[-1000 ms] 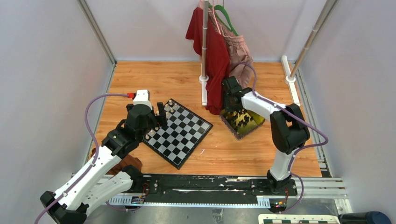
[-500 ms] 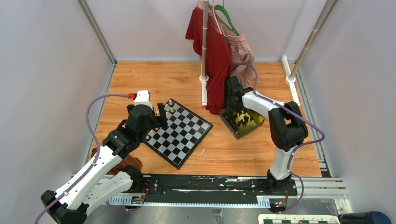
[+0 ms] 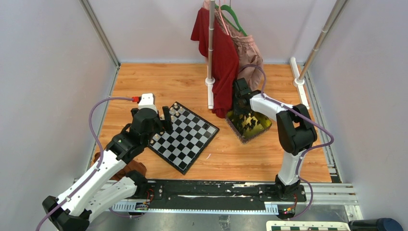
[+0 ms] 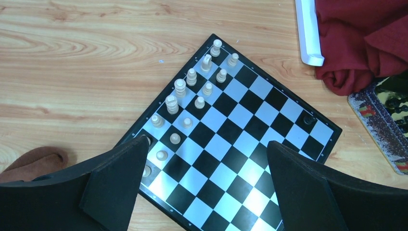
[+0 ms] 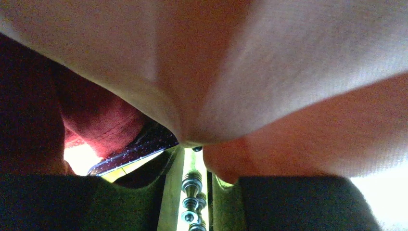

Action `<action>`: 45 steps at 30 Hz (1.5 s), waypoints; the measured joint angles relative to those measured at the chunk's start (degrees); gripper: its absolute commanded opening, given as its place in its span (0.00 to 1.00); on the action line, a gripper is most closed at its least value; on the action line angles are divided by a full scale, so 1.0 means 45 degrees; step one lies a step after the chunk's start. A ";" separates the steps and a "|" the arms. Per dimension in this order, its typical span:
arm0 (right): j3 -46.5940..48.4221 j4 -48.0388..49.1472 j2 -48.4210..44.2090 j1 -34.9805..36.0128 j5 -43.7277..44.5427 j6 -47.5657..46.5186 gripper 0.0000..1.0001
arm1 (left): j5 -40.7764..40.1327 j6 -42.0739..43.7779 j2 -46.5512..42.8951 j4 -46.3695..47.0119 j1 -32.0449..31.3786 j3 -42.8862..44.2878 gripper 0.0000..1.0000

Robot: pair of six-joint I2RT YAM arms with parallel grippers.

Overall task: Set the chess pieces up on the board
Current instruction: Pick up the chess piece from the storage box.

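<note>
while the top view hides it, the right wrist view shows the right gripper [image 5: 195, 202] narrow around a black chess piece [image 5: 191, 185], hold uncertain; the left gripper [image 4: 207, 142] gapes over the board [image 4: 250, 144] on the tabletop [image 4: 72, 57].

Overhead and left-wrist views, both onto the board [image 3: 188, 139]

This is a robot test cell in a lab, not a home. A left arm [image 3: 103, 166] and a right arm [image 3: 293, 134] are bolted to a metal rail [image 3: 216, 190] at the edge of a wood-grain counter [image 3: 159, 82]. Plain grey walls [image 3: 43, 72] and metal poles [image 3: 98, 31] box it in. Purple cables [image 3: 91, 120] loop off the arms. The props are an odd mix: a board [image 3: 185, 137], a tray [image 3: 236, 131] and clothes [image 3: 223, 57] on a rack [image 3: 210, 48].
</note>
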 measured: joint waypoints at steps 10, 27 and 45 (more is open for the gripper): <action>-0.0170 0.0345 -0.0010 -0.0029 -0.0034 0.0015 0.13 | 0.0010 -0.0044 -0.0019 0.0010 0.0000 -0.0019 1.00; -0.0486 0.0476 -0.0583 -0.0034 -0.0058 0.0019 0.00 | 0.0015 -0.0330 -0.0481 -0.0204 0.0000 -0.0019 1.00; -0.0889 -0.0607 -0.3138 0.0690 0.0287 -0.0117 0.00 | 0.0015 -0.0612 -0.1175 -0.0617 0.0000 -0.0311 1.00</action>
